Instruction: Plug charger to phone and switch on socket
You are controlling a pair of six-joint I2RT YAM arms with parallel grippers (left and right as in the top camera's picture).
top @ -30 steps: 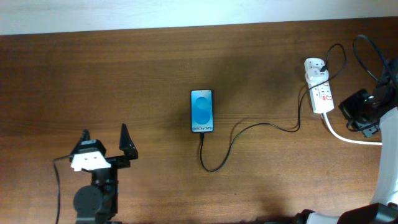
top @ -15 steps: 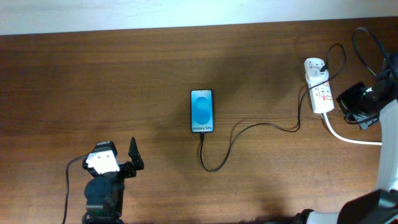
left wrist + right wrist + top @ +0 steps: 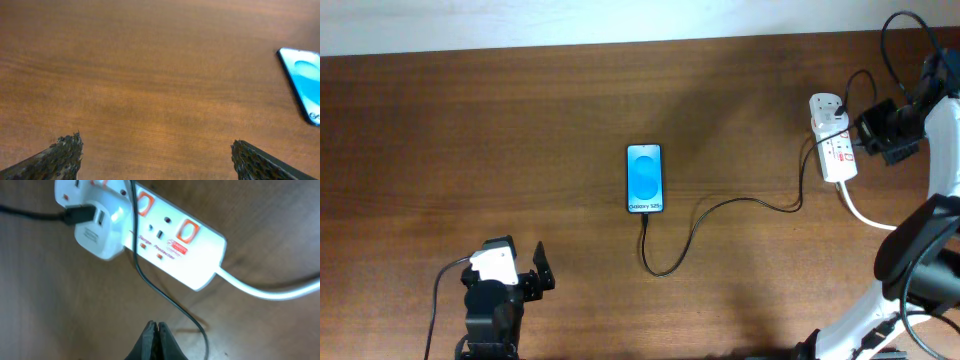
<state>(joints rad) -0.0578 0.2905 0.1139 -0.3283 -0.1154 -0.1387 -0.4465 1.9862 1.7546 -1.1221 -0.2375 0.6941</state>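
Left claw [image 3: 157, 157]: released, jaws spread wide, holding nothing, low over the bare front-left of the counter [image 3: 470, 130]. The phone [image 3: 645, 178] lies flat at mid-counter, well apart from that claw, screen up and lit cyan-blue. The charger [image 3: 720, 205] meets the phone's lower edge with its tip, loops toward the front, then runs right and up to a white adapter [image 3: 97, 230] seated in the socket [image 3: 832, 150]. The socket lies at the far right of the counter, its thick white cord [image 3: 270, 287] leaving its near end. The position of its red-marked switches [image 3: 186, 230] cannot be told. Right claw [image 3: 156, 330]: clenched, fingertips pressed together, empty, just beside the socket's right side. Contact with the socket cannot be confirmed.
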